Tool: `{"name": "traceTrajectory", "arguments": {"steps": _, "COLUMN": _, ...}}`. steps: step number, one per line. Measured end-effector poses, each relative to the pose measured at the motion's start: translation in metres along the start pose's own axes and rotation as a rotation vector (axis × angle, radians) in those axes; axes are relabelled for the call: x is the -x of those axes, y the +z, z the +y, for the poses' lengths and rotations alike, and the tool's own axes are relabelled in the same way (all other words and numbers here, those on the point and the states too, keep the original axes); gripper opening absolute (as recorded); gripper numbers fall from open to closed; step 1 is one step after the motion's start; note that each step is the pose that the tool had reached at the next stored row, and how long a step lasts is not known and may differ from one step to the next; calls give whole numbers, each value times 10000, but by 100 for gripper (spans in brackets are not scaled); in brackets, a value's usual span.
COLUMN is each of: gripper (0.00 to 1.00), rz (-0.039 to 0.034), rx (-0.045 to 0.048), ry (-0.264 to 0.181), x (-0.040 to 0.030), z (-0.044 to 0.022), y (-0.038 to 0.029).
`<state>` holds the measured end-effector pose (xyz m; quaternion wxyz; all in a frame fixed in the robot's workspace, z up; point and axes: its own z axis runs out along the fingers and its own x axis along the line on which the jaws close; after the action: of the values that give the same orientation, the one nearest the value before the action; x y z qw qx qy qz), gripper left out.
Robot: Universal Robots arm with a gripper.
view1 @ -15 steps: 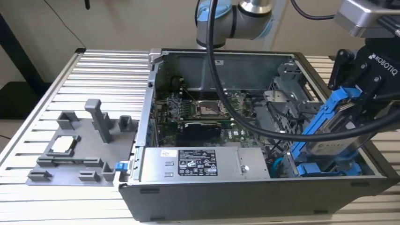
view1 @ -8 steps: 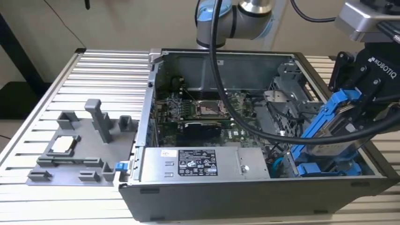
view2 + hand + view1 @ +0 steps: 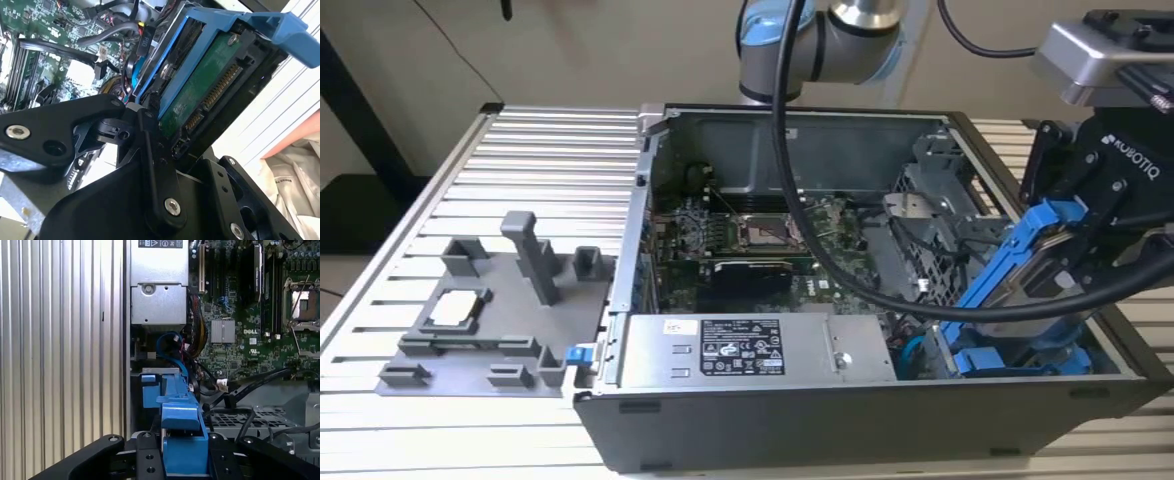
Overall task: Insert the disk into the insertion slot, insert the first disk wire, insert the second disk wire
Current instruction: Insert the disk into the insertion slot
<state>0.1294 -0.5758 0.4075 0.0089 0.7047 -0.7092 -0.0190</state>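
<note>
The pincer [image 3: 1075, 268] grips the disk [image 3: 1009, 262], its black fingers [image 3: 152, 165] pressed against the two flat sides of the blue carrier frame so that the disk stands out beyond the fingertips. In the exterior view the disk is held on edge and steeply tilted at the exterior view's right end of the open computer case [image 3: 854, 420], its upper end high beside the pincer body and its lower end slanting down into the case. That lower end reaches close to the blue fittings of the insertion slot [image 3: 1014, 358] in the grey perforated drive cage; whether it has entered the slot cannot be told. In the second wrist view the disk [image 3: 200, 85] shows its green circuit board and a row of connector pins, framed by the blue carrier, with the pincer [image 3: 186, 161] clamped across it. In the first wrist view the carrier of the disk [image 3: 179, 415] runs straight out from between the fingers of the pincer [image 3: 184, 461], toward a loop of blue wire [image 3: 170, 339] and the grey power-supply box [image 3: 159, 285]. The motherboard [image 3: 761, 240] lies on the case floor. The case rests on a ribbed metal surface [image 3: 547, 150], where a grey fixture [image 3: 480, 320] stands right beside it.
</note>
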Motion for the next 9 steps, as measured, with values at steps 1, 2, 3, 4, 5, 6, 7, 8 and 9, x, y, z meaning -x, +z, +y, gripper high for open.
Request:
{"name": "traceTrajectory", "arguments": {"steps": 1, "gripper": 33, "rz": 1, "rx": 0, "ry": 1, "x": 0, "z": -2, "y": 15}}
{"name": "traceTrajectory", "arguments": {"steps": 2, "gripper": 33, "rz": 0, "rx": 0, "ry": 2, "x": -1, "z": -3, "y": 33}}
{"name": "traceTrajectory", "arguments": {"steps": 3, "gripper": 33, "rz": 0, "rx": 0, "ry": 2, "x": -1, "z": -5, "y": 51}}
{"name": "traceTrajectory", "arguments": {"steps": 4, "gripper": 33, "rz": 0, "rx": -1, "ry": 1, "x": -1, "z": -6, "y": 69}}
{"name": "traceTrajectory", "arguments": {"steps": 5, "gripper": 33, "rz": -1, "rx": 0, "ry": 0, "x": -1, "z": -7, "y": 88}}
{"name": "traceTrajectory", "arguments": {"steps": 6, "gripper": 33, "rz": -1, "rx": 0, "ry": 0, "x": -2, "z": -8, "y": 105}}
{"name": "traceTrajectory", "arguments": {"steps": 7, "gripper": 33, "rz": -1, "rx": 0, "ry": 1, "x": -2, "z": -9, "y": 124}}
{"name": "traceTrajectory", "arguments": {"steps": 8, "gripper": 33, "rz": -1, "rx": 0, "ry": 0, "x": -2, "z": -9, "y": 142}}
{"name": "traceTrajectory", "arguments": {"steps": 9, "gripper": 33, "rz": -2, "rx": 0, "ry": 0, "x": -2, "z": -10, "y": 160}}
